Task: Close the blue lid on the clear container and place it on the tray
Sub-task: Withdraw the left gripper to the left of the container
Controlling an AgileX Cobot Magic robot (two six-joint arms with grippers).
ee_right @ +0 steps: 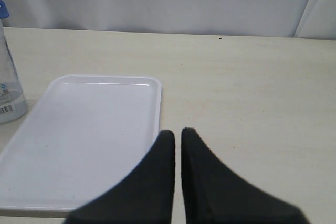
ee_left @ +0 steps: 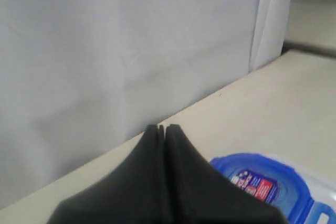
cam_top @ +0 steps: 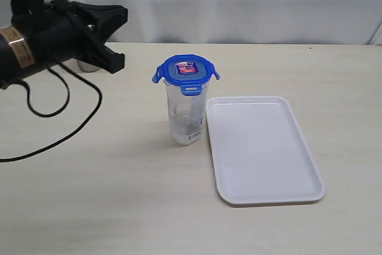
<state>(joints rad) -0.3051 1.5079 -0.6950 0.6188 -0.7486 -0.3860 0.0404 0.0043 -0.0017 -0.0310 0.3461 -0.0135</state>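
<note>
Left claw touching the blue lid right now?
Apart. The exterior view shows the left claw up and well to the left of the blue lid, with bare table between them.

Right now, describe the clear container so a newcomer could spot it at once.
Find the flat white tray on the pale table. Beside its left edge in the exterior view, near the far corner, stands the clear container, upright. It is the only tall see-through thing, capped by a blue lid with snap flaps.

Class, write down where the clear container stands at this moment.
The clear container stands upright near the exterior view's middle, just left of the tray, blue lid on top.
</note>
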